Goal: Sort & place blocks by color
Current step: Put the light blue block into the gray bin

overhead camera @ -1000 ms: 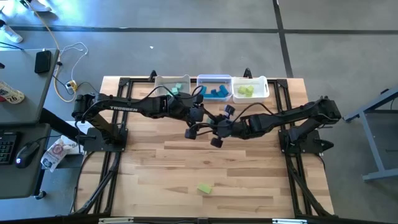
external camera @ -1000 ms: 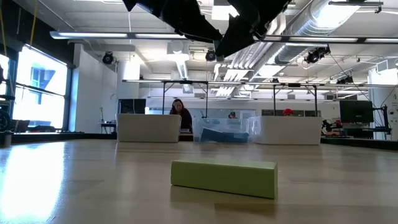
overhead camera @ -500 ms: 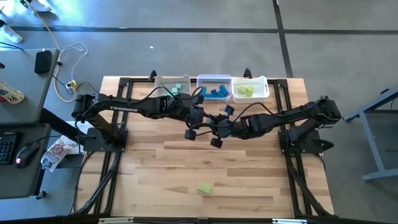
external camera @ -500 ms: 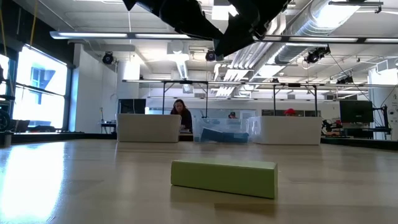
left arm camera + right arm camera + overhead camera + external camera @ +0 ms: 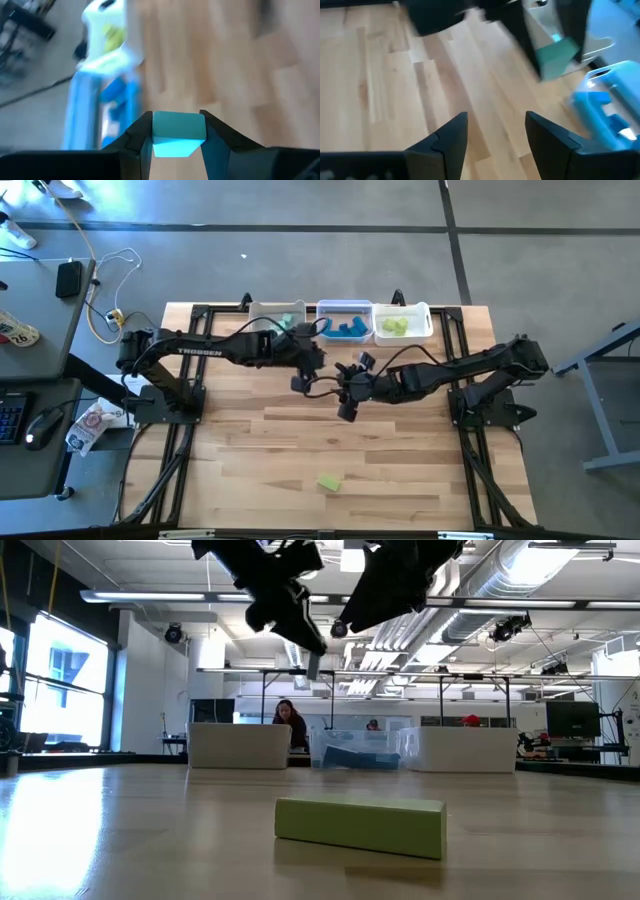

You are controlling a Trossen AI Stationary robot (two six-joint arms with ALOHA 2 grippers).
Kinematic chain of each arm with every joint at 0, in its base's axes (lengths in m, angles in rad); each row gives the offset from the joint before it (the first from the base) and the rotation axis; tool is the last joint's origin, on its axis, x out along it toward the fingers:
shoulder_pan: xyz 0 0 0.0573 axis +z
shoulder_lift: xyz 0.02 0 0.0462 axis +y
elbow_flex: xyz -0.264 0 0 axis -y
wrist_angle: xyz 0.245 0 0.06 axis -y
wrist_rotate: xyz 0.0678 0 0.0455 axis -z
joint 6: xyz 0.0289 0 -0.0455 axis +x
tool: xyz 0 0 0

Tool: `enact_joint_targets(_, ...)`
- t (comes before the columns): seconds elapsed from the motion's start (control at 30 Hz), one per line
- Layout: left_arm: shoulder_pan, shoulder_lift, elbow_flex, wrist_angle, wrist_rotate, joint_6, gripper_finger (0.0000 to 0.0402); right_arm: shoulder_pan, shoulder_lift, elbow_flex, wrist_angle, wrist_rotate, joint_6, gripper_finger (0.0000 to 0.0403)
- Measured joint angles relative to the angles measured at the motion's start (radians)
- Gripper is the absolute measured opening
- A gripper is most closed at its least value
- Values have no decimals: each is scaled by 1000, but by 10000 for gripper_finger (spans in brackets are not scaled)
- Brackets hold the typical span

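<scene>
Now the left claw [image 5: 177, 145] pinches a small pale teal cube [image 5: 178, 131] between its two dark fingers, the cube filling the gap from pad to pad. It hangs above the bench [image 5: 400, 460] near the middle of the far edge, just short of the three translucent white rectangular bins [image 5: 340, 321] lined along that edge. The leftmost bin [image 5: 262, 313], which already shows a teal piece, lies just beyond and slightly to the left of this claw, so the coming move looks like a short carry toward the far edge, and the left arm is plainly the nearer one for it. The middle bin holds darker blue pieces and the rightmost holds yellow-green ones.

The right claw [image 5: 495, 137] hovers just beside the left one, over the bench a little nearer the centre, its fingers spread with nothing between them.

One yellow-green short bar [image 5: 329, 482] lies alone well apart from both claws, toward the near edge, its long axis roughly along that edge in the low view; it is not yet sorted.
</scene>
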Motion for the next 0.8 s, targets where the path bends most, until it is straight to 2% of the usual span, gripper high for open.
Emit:
enact_joint_targets(0.1, 48, 0, 0, -40, -61, 2, 100, 0, 0, 0, -1, -50, 17, 184)
enact_joint_targets(0.27, 159, 0, 0, -69, -103, -10, 100, 0, 0, 0, -2, -114, 17, 185)
enact_joint_targets(0.53, 357, 35, 0, -88, -34, -62, 100, 0, 5, 0, -2, -165, 46, 185)
enact_joint_targets(0.8, 467, 80, 0, -105, 47, -113, 100, 18, 19, 1, 18, -168, 61, 186)
